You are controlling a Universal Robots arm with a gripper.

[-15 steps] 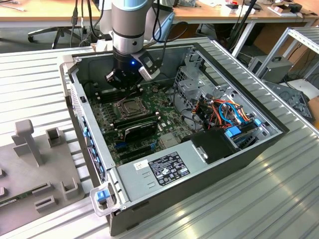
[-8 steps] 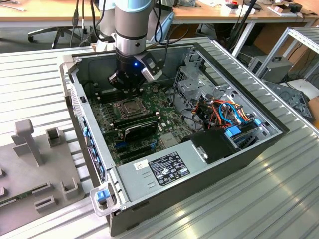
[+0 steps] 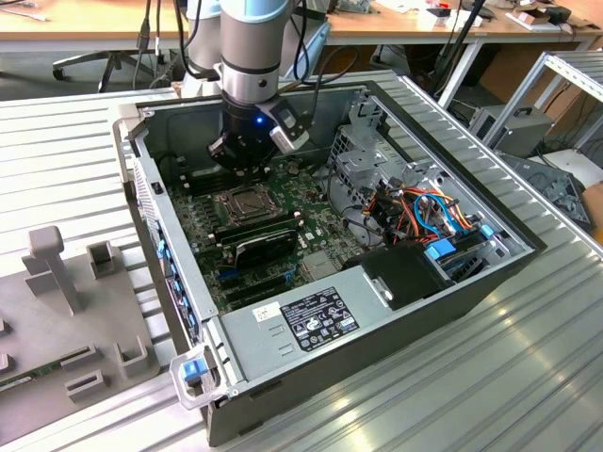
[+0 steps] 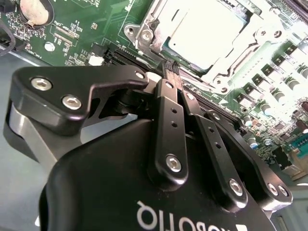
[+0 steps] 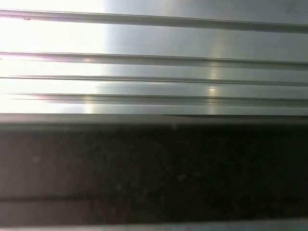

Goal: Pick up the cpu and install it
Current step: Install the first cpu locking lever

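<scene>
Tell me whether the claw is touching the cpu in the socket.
No. In the second wrist view the claw sits close by the cpu, but its closed tips are at the socket's edge, not on the cpu.

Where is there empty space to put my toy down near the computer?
The ribbed metal table is bare in front of the open computer case, and behind the grey holder tray on the exterior view's left. Inside the case it is crowded: the claw hangs over the socket, beside tangled cables.
</scene>
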